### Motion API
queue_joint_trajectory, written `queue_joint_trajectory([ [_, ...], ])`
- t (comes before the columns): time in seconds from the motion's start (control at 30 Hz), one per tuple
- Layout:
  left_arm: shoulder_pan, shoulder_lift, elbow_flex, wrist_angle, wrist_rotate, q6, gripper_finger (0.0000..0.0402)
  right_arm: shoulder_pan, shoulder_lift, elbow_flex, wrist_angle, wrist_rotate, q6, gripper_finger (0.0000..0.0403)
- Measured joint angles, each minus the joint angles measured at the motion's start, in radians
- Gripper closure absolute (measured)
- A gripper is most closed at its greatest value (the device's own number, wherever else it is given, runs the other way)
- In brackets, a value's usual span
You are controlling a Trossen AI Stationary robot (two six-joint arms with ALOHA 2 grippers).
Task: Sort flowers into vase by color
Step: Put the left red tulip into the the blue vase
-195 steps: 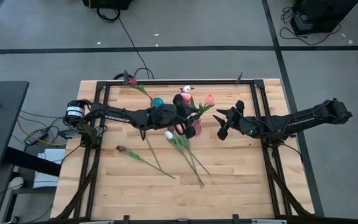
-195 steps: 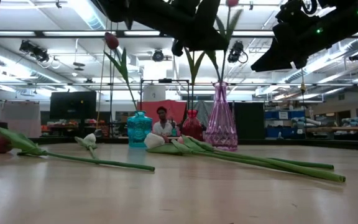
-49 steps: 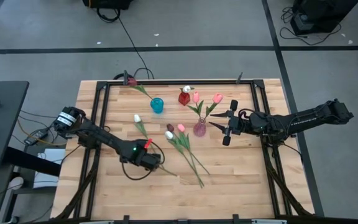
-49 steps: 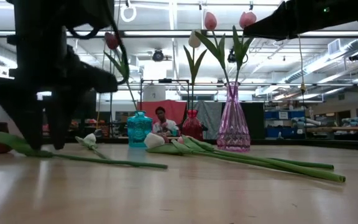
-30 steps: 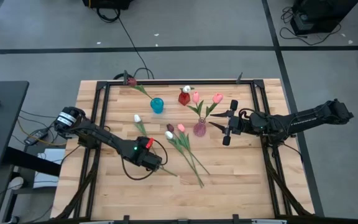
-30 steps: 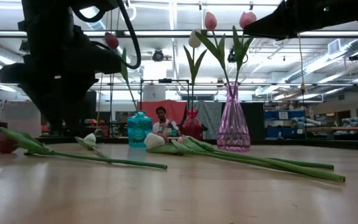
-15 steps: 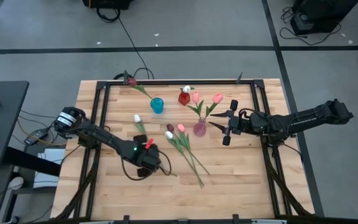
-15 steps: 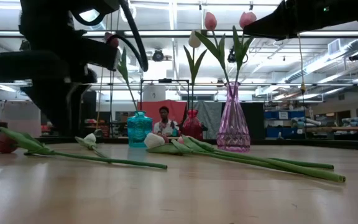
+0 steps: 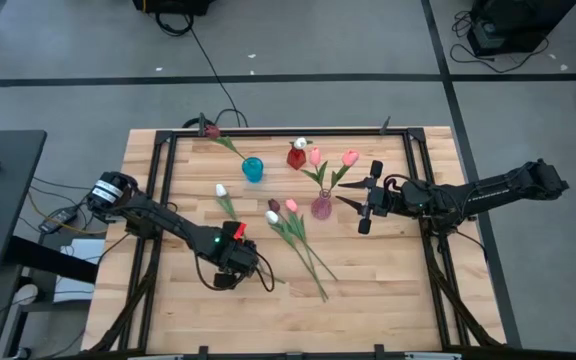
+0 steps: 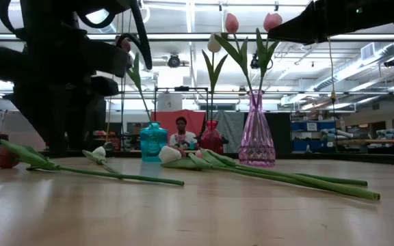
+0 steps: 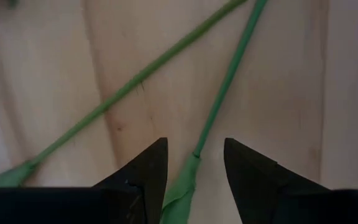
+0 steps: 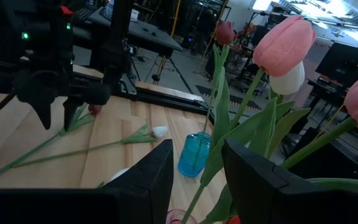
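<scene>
The left gripper (image 9: 230, 270) is held low over the wooden table (image 9: 388, 300), near its front middle, with its fingers (image 11: 146, 171) spread apart on either side of a thin green stem (image 11: 225, 93) lying on the boards; no contact with the stem can be made out. That stem belongs to the dark maroon tulip (image 10: 2, 156), which is seen lying flat at the left in the low view. A white tulip (image 9: 222, 192) is laid further back on the table, and a loose bunch of tulips (image 9: 293, 232) is spread in the middle, heads toward the vases. Two pink tulips (image 9: 349, 158) are stood in the pink vase (image 9: 321, 207); one maroon tulip (image 9: 212, 131) is leaned from the blue vase (image 9: 254, 168), and a white one (image 9: 300, 143) is set in the red vase (image 9: 296, 158). The right gripper (image 9: 366, 203) is held above the table just right of the pink vase, fingers (image 12: 157, 177) parted, nothing between them. A person (image 10: 180, 134) is seen far behind the table
</scene>
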Motion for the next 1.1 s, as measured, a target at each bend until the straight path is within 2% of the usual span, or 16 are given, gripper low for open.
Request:
queue_joint_trajectory([
  [0.27,0.007,0.001,-0.056,0.040,0.012,0.031,0.0247,0.000,0.000,0.000,0.001,0.000,0.000,0.0253],
  [0.47,0.013,0.001,-0.092,0.056,0.071,0.063,0.0321,0.000,0.000,0.000,0.002,0.000,0.000,0.0253],
  [0.63,0.009,0.001,-0.089,0.085,0.067,0.213,0.0389,0.000,0.000,0.000,0.003,-0.001,0.000,0.0253],
  [0.83,0.005,0.001,-0.031,-0.006,0.025,0.363,0.0387,0.000,0.000,0.000,0.003,-0.005,0.000,0.0253],
  [0.97,0.004,0.001,-0.005,-0.043,0.017,0.519,0.0389,0.000,0.000,0.000,0.007,-0.048,0.000,0.0253],
  [1.1,-0.001,0.001,0.000,-0.043,-0.078,0.731,0.0390,0.000,0.000,0.000,0.008,-0.070,0.000,0.0253],
])
